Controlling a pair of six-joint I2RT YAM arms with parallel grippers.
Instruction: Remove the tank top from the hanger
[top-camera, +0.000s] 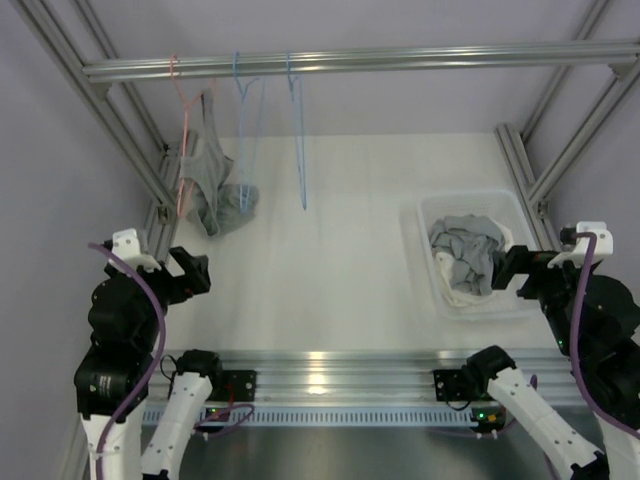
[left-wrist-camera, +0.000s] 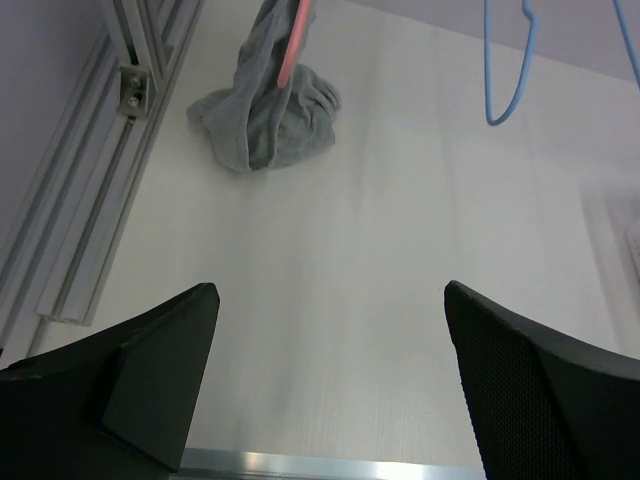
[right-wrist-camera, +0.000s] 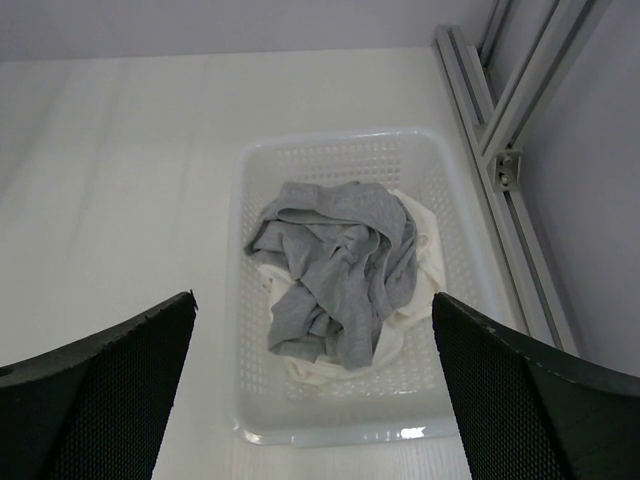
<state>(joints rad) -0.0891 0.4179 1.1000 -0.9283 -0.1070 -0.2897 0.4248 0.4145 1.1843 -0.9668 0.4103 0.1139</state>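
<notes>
A grey tank top (top-camera: 212, 175) hangs on a pink hanger (top-camera: 184, 120) from the rail at the back left, its lower part bunched on the table. It also shows in the left wrist view (left-wrist-camera: 272, 118) with the pink hanger (left-wrist-camera: 292, 40). My left gripper (top-camera: 193, 272) is open and empty, well in front of the top; its open jaws frame bare table in the wrist view (left-wrist-camera: 330, 375). My right gripper (top-camera: 505, 268) is open and empty, held above the near side of the basket (right-wrist-camera: 312, 390).
Two empty blue hangers (top-camera: 246, 110) (top-camera: 298, 130) hang on the metal rail (top-camera: 400, 58). A white basket (top-camera: 428, 215) at the right holds grey and white clothes (top-camera: 468, 255). Frame posts (top-camera: 120, 120) (top-camera: 570, 140) stand at both sides.
</notes>
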